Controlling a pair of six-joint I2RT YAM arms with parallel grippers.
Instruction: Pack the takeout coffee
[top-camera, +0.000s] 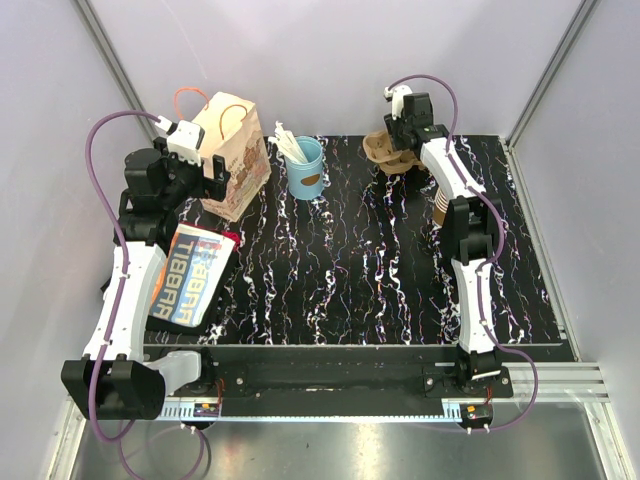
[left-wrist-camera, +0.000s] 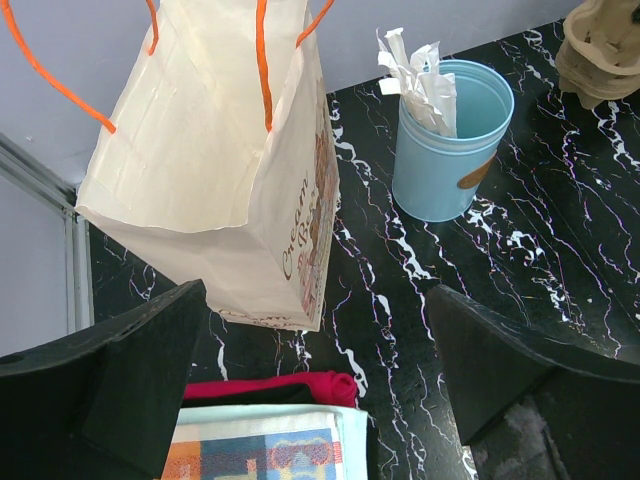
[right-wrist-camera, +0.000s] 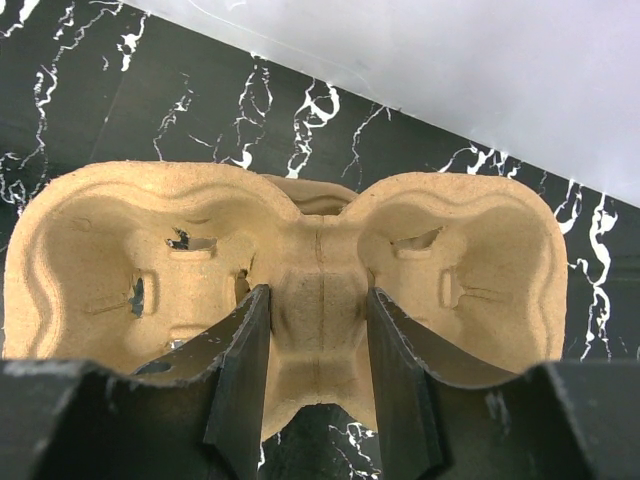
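While the right gripper (right-wrist-camera: 315, 300) holds the cup carrier (right-wrist-camera: 470, 260) by its middle ridge, jaws half closed, the step seems to be fetching this carrier; next, its release. Its wrist view and the top view show the grip. The left gripper (left-wrist-camera: 318, 295) stands wide open, empty, by the paper bag (left-wrist-camera: 200, 150); the takeout coffee appears in the top view.
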